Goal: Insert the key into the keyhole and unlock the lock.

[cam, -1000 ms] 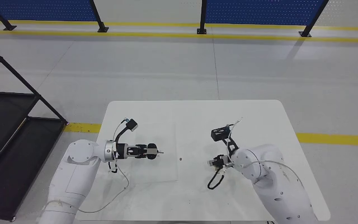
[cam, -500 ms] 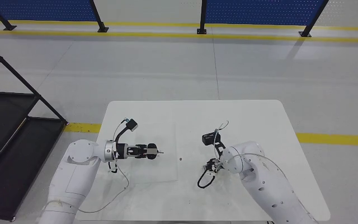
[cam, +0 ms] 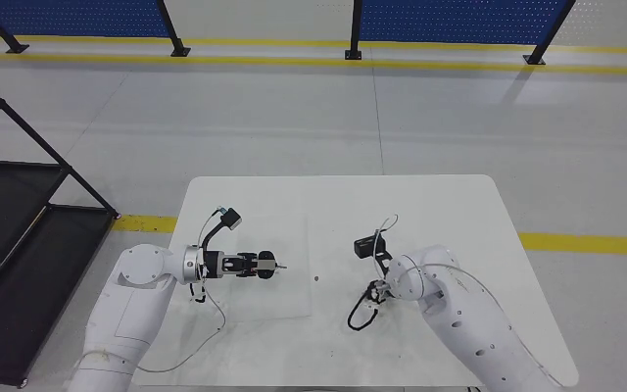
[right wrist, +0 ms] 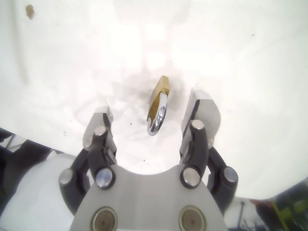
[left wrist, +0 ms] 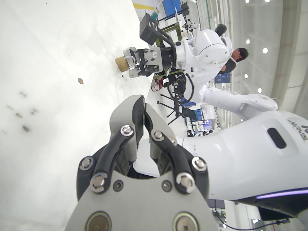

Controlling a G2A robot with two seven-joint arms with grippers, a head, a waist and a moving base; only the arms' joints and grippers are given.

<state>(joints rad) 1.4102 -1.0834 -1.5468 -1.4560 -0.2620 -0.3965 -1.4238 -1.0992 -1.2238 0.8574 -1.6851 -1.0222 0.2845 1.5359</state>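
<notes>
Where the top view gives us the right gripper [cam: 377, 288] low over the white table [cam: 441, 211], its wrist view adds the brass padlock [right wrist: 160, 92] with a chrome shackle, lying between widely spread fingers [right wrist: 204, 106] and touching neither. The left gripper [left wrist: 144, 103] sits well apart with its black-padded fingers [left wrist: 138, 114] pressed together; we cannot tell whether they pinch anything.

Small brown speck [cam: 316, 279] on the white table [cam: 441, 206], between the left gripper [cam: 277, 266] and the right gripper [cam: 373, 287], touching neither. Grey smudges [left wrist: 24, 121] on the tabletop near the left gripper. Off the table on the left gripper's side, a black rack [cam: 44, 225]; well ahead of both grippers, blue barrier panels [cam: 78, 15] behind a yellow floor line [cam: 294, 61].
</notes>
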